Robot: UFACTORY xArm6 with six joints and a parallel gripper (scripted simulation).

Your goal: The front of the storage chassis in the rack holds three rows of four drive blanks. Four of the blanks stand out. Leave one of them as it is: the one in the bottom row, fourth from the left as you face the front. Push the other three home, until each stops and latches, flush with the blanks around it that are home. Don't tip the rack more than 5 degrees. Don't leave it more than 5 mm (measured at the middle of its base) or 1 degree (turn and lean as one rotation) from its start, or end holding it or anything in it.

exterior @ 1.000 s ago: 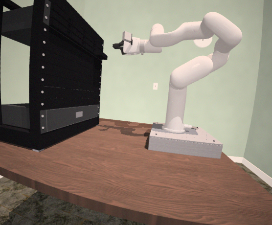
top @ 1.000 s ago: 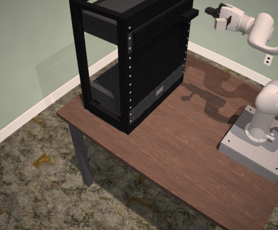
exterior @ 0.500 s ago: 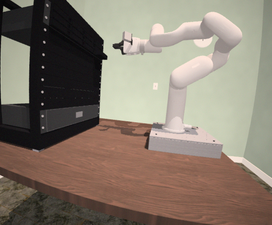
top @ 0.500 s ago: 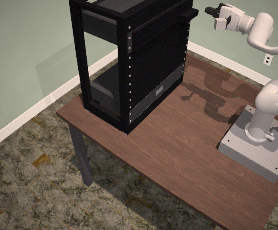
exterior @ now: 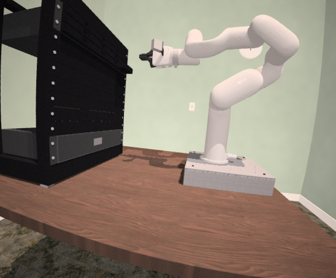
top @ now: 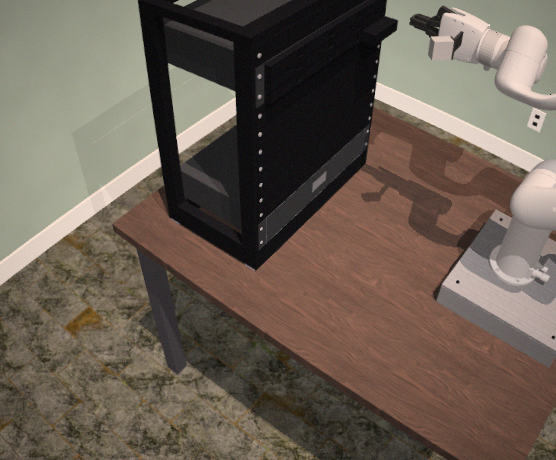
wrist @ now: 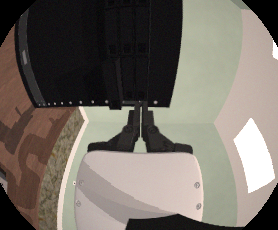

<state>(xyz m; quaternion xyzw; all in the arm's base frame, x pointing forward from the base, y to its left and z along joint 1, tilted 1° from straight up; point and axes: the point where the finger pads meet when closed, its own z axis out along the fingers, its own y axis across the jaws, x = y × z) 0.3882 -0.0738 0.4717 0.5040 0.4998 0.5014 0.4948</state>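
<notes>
Gripper (exterior: 142, 56) shut with fingertips pressed together, holding nothing; held high, level with the storage chassis (exterior: 95, 42) at the top of the rack (exterior: 45, 90), just off its right front corner and apart from it; aimed horizontally above the protruding dark piece (exterior: 127, 70) at that corner, judged to be a blank standing proud, though individual blanks cannot be told apart on the dark front. Rack standing on the wooden table (exterior: 164, 211), well apart from the arm's grey base block (exterior: 255, 184). Risk, as judged: an off-centre or glancing push high on the rack levering it into a tilt or slide; likewise pressing the bottom-row fourth blank by mistake. No legible writing; only a blank pale label (exterior: 98, 141) on the lower grey panel (exterior: 74, 146).
</notes>
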